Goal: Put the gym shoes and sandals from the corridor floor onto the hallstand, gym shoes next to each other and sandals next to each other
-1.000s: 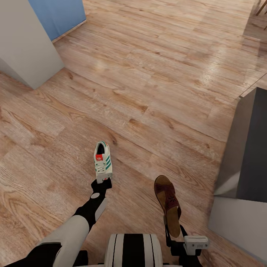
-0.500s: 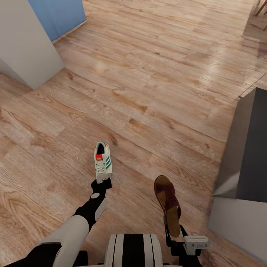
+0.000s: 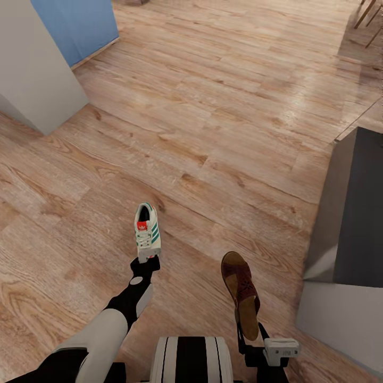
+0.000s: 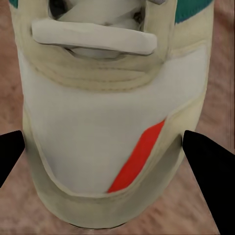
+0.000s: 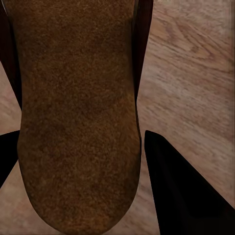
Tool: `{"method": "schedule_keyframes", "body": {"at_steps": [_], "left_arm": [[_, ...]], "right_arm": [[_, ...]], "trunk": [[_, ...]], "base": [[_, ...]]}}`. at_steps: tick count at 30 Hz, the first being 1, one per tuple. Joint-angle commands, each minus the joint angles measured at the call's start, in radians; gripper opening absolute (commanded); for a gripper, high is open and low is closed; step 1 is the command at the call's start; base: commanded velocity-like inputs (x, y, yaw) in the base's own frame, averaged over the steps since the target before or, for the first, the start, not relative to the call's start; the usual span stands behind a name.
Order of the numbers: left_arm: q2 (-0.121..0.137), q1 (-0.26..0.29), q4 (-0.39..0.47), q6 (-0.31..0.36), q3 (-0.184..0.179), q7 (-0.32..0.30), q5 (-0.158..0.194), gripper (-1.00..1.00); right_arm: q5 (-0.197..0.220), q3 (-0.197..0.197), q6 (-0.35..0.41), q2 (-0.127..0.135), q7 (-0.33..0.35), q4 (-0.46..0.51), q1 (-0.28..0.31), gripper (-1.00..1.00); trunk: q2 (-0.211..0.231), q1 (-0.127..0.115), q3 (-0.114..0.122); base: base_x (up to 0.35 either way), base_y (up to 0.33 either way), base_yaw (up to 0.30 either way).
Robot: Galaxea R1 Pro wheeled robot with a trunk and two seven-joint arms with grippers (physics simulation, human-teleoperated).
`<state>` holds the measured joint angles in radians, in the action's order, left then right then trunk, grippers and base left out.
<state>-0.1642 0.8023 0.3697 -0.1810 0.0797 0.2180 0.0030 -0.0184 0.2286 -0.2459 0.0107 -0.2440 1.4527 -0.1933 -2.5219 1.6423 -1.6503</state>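
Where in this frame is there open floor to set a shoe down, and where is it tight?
Open: the corridor floor ahead, between the grey-and-blue block and the dark cabinet. Tight: near the robot, where the left hand holds the gym shoe and the right hand holds the sandal beside the cabinet.

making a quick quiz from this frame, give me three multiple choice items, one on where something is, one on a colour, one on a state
1. The sandal is held at the end of which arm?
A. left
B. right
C. neither; it lies on the floor

2. The side stripes on the gym shoe are
A. blue
B. black
C. green

3. The left gripper is
A. shut on the gym shoe
B. open and empty
C. shut on the sandal

Answers:
1 B, the right gripper clasps the sandal's heel end in the head view.
2 C, green stripes run along its side.
3 A, its fingers flank the shoe's end in the left wrist view.
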Motion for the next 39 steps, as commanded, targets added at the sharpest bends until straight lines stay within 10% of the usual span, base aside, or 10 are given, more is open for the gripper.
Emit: {"method": "schedule_keyframes", "body": {"at_steps": [1, 39], "left_arm": [[0.0, 0.0, 0.0, 0.0, 0.0, 0.0, 0.0, -1.0], [0.0, 0.0, 0.004, -0.003, 0.0, 0.0, 0.0, -1.0]], "right_arm": [[0.004, 0.0, -0.001, 0.0, 0.002, 0.0, 0.0, -1.0], [0.003, 0.0, -0.001, 0.0, 0.002, 0.0, 0.0, -1.0]], "trunk": [[0.0, 0.0, 0.002], [0.0, 0.0, 0.059]], "base": [[0.0, 0.0, -0.078], [0.0, 0.0, -0.071]]}}
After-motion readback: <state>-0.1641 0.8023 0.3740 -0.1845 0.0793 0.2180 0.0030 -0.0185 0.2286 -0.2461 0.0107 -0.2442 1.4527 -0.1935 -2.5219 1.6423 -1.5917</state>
